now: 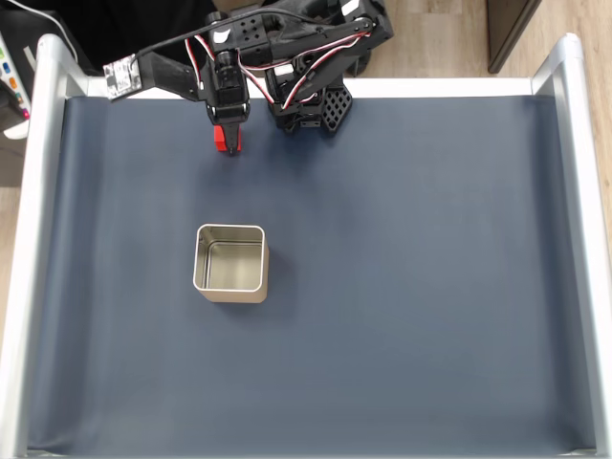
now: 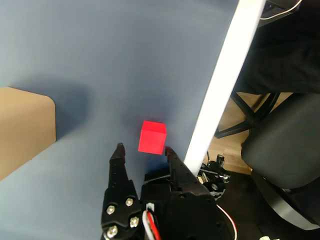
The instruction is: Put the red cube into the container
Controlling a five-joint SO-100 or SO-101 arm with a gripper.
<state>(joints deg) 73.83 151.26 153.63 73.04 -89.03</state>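
The red cube point(image 1: 220, 140) rests on the dark blue mat near the table's back edge, left of centre in the fixed view. My gripper point(image 1: 228, 146) hangs right over it, pointing down. In the wrist view the cube point(image 2: 152, 137) sits just beyond and between the two black fingertips, and the gripper point(image 2: 144, 149) is open with a gap slightly wider than the cube. I cannot tell whether the fingers touch it. The container point(image 1: 229, 228), a square silver tin with rounded corners, stands open and empty on the mat well in front of the cube.
White rails point(image 1: 29, 239) frame the mat on the left, right and back. The arm's base point(image 1: 311, 105) sits at the back edge. In the wrist view a white rail point(image 2: 220, 95) runs close beside the cube, with a black chair point(image 2: 285, 155) beyond it.
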